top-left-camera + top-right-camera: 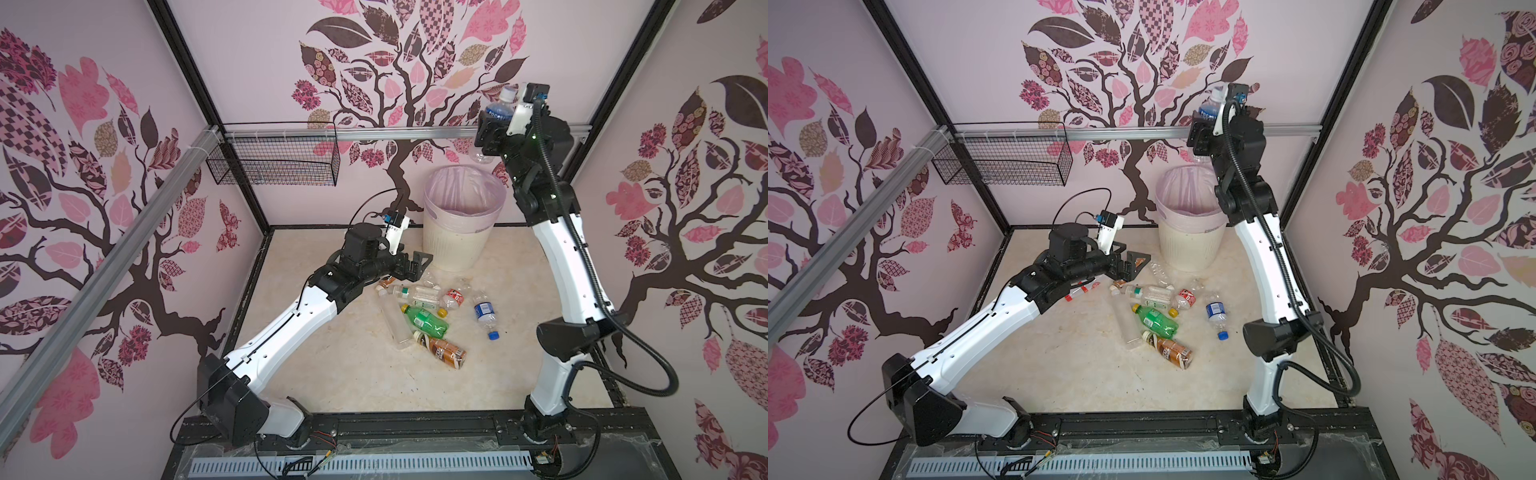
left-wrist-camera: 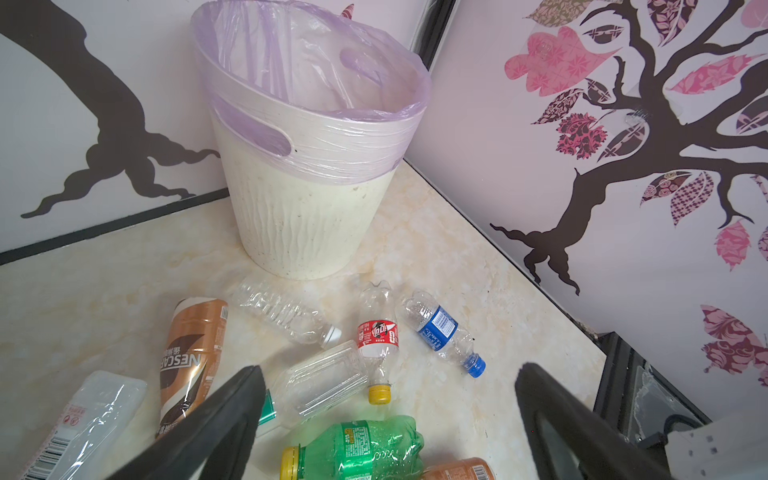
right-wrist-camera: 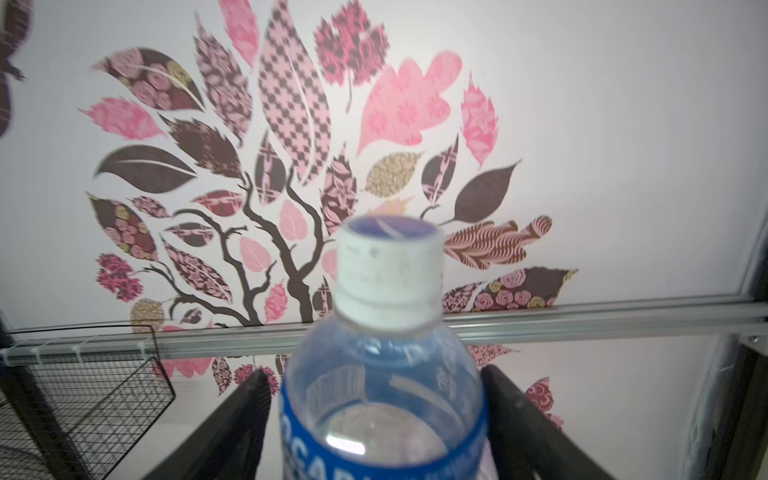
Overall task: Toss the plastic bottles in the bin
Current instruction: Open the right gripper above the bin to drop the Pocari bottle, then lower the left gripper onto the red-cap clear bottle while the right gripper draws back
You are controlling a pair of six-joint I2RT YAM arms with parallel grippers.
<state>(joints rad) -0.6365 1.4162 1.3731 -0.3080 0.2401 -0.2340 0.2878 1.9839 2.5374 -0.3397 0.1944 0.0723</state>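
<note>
The right pincer (image 1: 490,133) is raised high above the bin (image 1: 453,245), which stands at the table's (image 1: 332,374) far edge, toward the far right corner. A blue-labelled bottle (image 3: 382,374) stands upright between its jaws. Whether they clench it or stand released I cannot tell. The left pincer (image 1: 419,266) gapes wide, grasping nothing. It hangs well above the table beside the bin, over the far side of the bottle heap (image 1: 424,316) at mid-table. Bare table runs from the heap to the near edge and both side edges.
</note>
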